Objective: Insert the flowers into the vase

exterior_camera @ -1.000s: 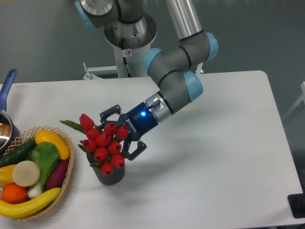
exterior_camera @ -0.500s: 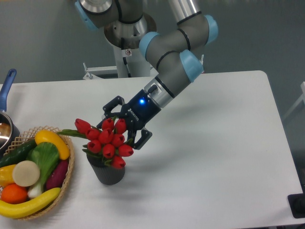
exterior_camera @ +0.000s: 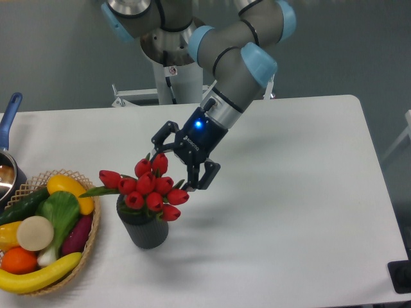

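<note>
The flowers (exterior_camera: 149, 190) sit with their stems down in the vase (exterior_camera: 145, 228), which stands on the white table (exterior_camera: 302, 212) toward the near left, just beside the wicker basket (exterior_camera: 94, 221) of toy fruit and vegetables. The red buds spread wider than the vase mouth and lean a little to the left, with one bud and a green leaf reaching out toward the basket.

The gripper (exterior_camera: 182, 163) hangs just above and to the right of the bunch, tilted down toward it. Its fingers are spread wide and seem to close on nothing; the nearest buds lie right at the fingertips, and whether they touch cannot be told from this view.

By the look of it, the insertion itself is done and the step in hand is the release and retreat. The next move calls for lifting the open claw up and away to the right, without snagging a bud or leaf. The bunch is top-heavy and leaning, so a caught fingertip could drag it out or tip the small vase.
</note>
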